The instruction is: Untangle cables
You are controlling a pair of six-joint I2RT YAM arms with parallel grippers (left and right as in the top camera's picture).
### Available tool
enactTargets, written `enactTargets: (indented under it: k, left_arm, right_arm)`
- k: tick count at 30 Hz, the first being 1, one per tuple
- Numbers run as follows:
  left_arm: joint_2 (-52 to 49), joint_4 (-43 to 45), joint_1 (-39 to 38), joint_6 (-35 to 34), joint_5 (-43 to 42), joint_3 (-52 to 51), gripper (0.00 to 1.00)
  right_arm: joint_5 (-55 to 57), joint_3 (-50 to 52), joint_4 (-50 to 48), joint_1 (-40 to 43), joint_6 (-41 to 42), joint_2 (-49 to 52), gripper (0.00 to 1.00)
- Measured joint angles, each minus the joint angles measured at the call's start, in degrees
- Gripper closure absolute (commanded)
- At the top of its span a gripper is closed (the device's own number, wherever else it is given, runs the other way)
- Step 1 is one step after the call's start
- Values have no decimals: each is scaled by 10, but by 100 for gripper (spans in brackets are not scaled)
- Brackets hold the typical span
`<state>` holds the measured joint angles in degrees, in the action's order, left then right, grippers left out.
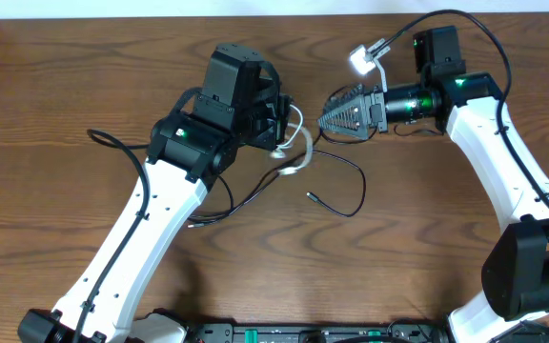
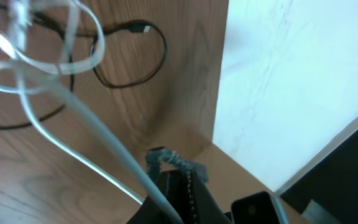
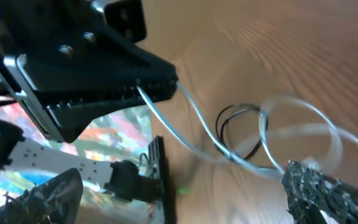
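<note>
The left end effector (image 1: pixel 280 122), raised nearest the camera, is clamping the white cable (image 1: pixel 306 151), which is hanging above the black cable (image 2: pixel 165 51) on the surface (image 1: pixel 65 95), while the right end effector (image 1: pixel 332 114) is hovering wide open just beside.

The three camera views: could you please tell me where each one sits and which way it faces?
Overhead: fixed above the table, looking straight down on both arms, the left gripper, the right gripper, the white cable and the black cable.
Left wrist: on the left arm, looking past its shut gripper along the held white cable to the black cable.
Right wrist: on the right arm, looking between its open fingers at the left gripper pinching the white cable.
Shared: all three show both cables.
</note>
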<state>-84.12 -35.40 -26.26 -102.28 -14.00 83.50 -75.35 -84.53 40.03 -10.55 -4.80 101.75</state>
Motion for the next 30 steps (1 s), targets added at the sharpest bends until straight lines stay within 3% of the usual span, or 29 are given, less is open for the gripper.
enactTargets:
  k: [3,7,9,11,13,18,28,30]
  left_arm:
    - [0,16,0,-21,-17,0,92]
    - [0,30,0,-34,-34,0,93]
    - [0,31,0,-40,-39,0,92]
    - [0,31,0,-45,-41,0,92]
    - [0,31,0,-47,-42,0,93]
    - [0,31,0,-47,-42,0,92]
    - [0,-24,0,-47,-39,0,92]
    - [0,-51,0,-44,-31,0,86]
  right_arm:
    - [-3,0,-39,-8,17,0,16]
    - [8,0,-54,-27,45,0,19]
    - [16,0,-56,-38,50,0,28]
    - [26,0,-58,-49,55,0,51]
    - [36,0,-60,-57,59,0,67]
    - [60,0,-60,-65,66,0,98]
    - [83,0,-57,-65,75,0,99]
    - [83,0,-57,-65,84,0,99]
